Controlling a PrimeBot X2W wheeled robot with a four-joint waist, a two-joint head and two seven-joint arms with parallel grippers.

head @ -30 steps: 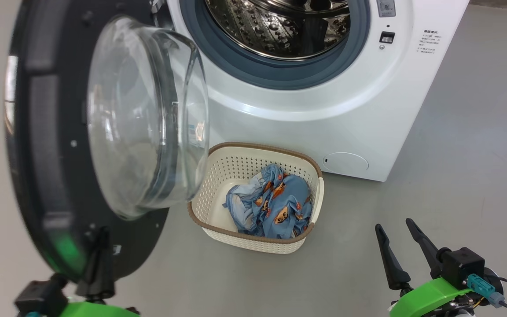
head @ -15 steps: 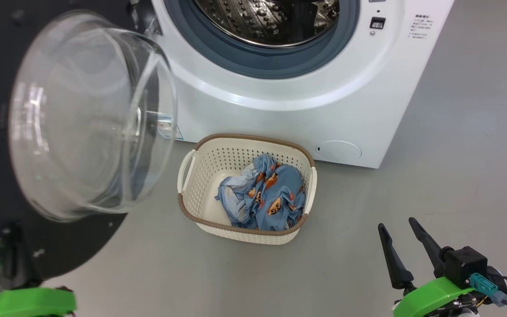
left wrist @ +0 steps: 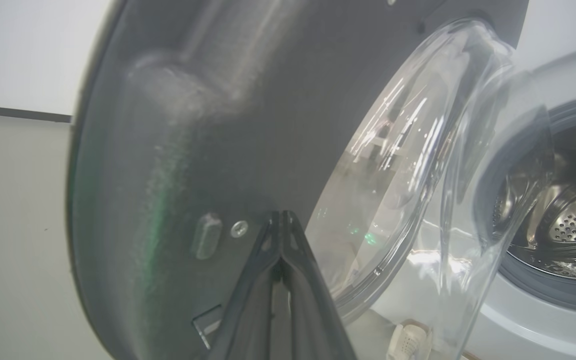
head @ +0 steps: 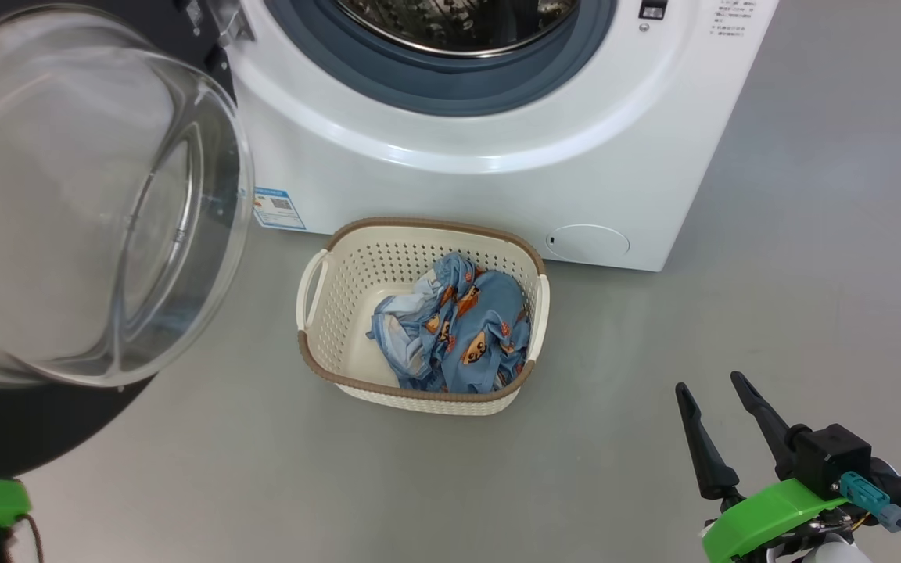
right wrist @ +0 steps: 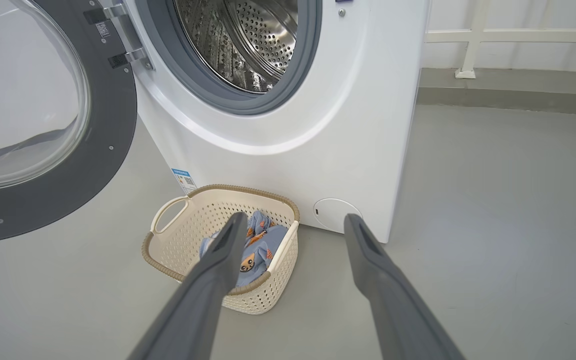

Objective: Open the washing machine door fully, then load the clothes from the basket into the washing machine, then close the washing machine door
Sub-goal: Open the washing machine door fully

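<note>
— Washing machine door (head: 83,203): where does it stand?
— Wide open, out to the robot's left of the washing machine (head: 482,188). Its clear glass bowl bulges toward the head camera, with the black ring showing around and below it. The hinge sits at the machine's left edge.
— And the opening?
— Uncovered. The perforated steel drum (right wrist: 240,45) is in plain sight inside the grey-blue gasket (head: 450,86).
— What about the left gripper?
— In its wrist view the left gripper (left wrist: 280,215) has both dark fingers pressed together with nothing between them. The tips are close against the door's dark inner face, beside a small screw (left wrist: 239,229). From that view alone I cannot tell whether the tips touch the door.
— The right gripper?
— The right gripper (head: 708,383) is low on the right over the grey floor (head: 810,274). Its fingers are spread wide and hold nothing, well apart from the basket.
— Where is the basket?
— The basket (head: 357,297) sits on the floor just in front of the machine, below the opening. The blue label sticker (head: 278,207) is behind its left side and the round flap (head: 587,241) behind its right.
— And the clothes?
— The clothes (head: 466,328) lie bundled inside the basket, toward its right side: light blue fabric with orange bear faces, and some paler cloth at the left of the heap
</note>
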